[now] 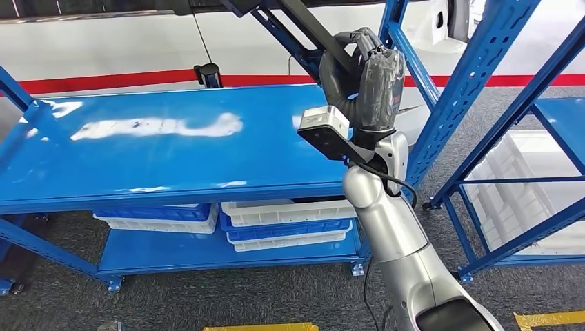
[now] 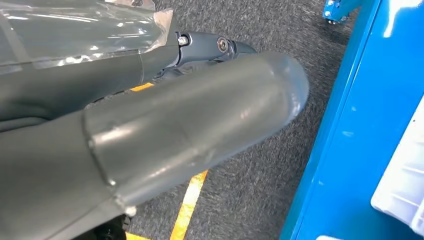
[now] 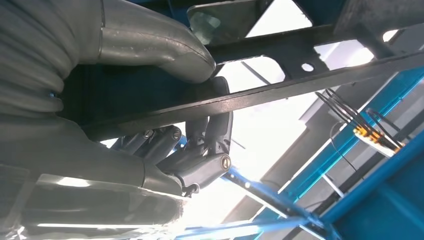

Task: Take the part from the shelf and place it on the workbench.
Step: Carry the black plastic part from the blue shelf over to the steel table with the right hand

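Flat dark metal part (image 3: 280, 92) in right robot hand (image 3: 200, 145)

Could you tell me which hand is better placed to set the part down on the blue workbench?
Right. The right hand grips the dark part above the workbench; the left hand hangs near the floor.

Your left hand (image 2: 150, 135) takes up most of this picture: a thick grey thumb with a rounded tip runs across the middle, and darker fingers (image 2: 210, 47) with a bright screw head lie curled just behind it. You can tell from here that nothing is held. Beneath it lies dark grey speckled carpet floor (image 2: 280, 30) crossed by a yellow painted floor line (image 2: 187, 205). Beside these runs a glossy blue metal shelf frame (image 2: 350, 150), and a white plastic bin (image 2: 402, 190) sits at its far edge.
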